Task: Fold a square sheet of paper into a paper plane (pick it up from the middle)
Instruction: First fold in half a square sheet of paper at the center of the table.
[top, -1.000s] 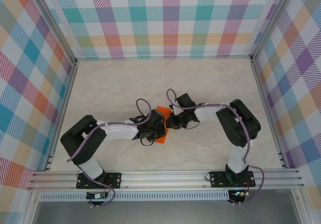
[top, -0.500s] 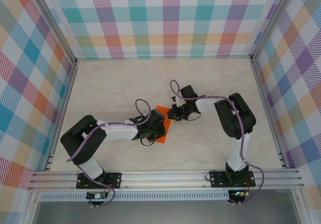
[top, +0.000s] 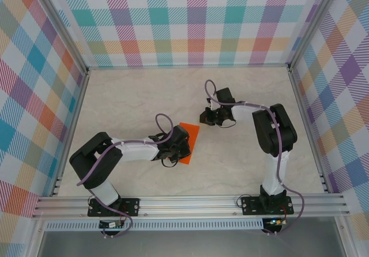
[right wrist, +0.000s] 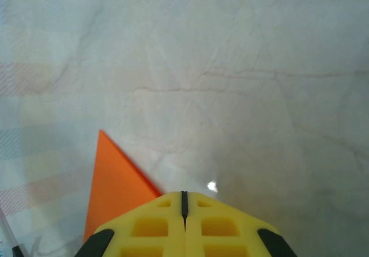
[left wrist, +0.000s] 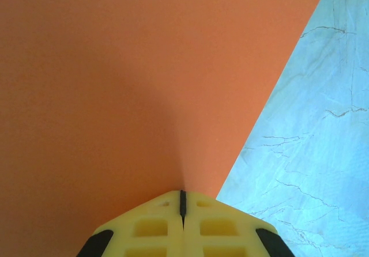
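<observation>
Top external: orange paper [top: 191, 135] on table [top: 127, 101]

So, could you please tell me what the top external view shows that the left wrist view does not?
The top external view adds the right gripper, standing apart from the orange paper and farther back on the marble table, and the plaid walls around the workspace. The left wrist view adds close detail: the left gripper with its yellow fingers closed together, tips against the paper, and the paper's straight edge running diagonally across the marble. Both share the orange paper, the left gripper over it and the marble table.
</observation>
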You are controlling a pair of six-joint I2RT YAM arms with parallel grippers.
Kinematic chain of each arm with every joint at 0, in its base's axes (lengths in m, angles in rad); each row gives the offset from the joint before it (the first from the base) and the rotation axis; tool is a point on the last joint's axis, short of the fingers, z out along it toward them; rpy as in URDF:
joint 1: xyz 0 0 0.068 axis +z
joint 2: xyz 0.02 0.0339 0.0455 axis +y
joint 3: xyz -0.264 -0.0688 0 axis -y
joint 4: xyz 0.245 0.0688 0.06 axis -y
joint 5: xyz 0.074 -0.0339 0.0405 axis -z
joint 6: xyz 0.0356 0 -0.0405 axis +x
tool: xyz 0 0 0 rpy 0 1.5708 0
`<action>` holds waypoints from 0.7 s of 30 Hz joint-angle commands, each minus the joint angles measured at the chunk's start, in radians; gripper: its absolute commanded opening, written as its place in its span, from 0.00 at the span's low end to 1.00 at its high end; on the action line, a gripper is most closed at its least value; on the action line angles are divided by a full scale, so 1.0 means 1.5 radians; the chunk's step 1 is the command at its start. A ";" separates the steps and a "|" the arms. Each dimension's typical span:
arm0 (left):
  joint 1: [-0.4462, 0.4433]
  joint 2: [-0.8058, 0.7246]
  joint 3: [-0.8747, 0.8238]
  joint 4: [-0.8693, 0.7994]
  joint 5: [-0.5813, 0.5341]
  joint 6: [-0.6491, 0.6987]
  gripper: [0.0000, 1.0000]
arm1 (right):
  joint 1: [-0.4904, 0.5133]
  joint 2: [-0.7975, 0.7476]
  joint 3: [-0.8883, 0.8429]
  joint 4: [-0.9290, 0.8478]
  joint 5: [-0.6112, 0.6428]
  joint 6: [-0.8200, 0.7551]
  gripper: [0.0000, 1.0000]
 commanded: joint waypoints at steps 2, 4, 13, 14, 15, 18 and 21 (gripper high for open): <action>-0.019 0.017 -0.005 -0.088 0.011 0.014 0.00 | 0.031 -0.056 -0.051 0.006 -0.045 0.021 0.05; -0.018 0.015 0.007 -0.092 0.009 0.021 0.00 | 0.047 -0.052 -0.065 0.010 -0.057 0.030 0.05; -0.016 -0.008 0.039 -0.082 0.008 0.063 0.00 | 0.072 0.004 -0.063 -0.015 -0.051 0.024 0.05; -0.013 -0.015 0.037 -0.063 0.016 0.074 0.00 | 0.072 0.007 -0.062 -0.024 -0.046 0.018 0.05; -0.009 -0.024 0.029 -0.026 0.032 0.088 0.00 | 0.072 0.008 -0.061 -0.032 -0.042 0.011 0.05; 0.007 -0.043 -0.026 0.144 0.080 0.112 0.02 | 0.072 0.012 -0.059 -0.043 -0.034 0.000 0.05; 0.030 -0.034 -0.047 0.209 0.104 0.121 0.04 | 0.072 0.017 -0.056 -0.048 -0.035 -0.004 0.05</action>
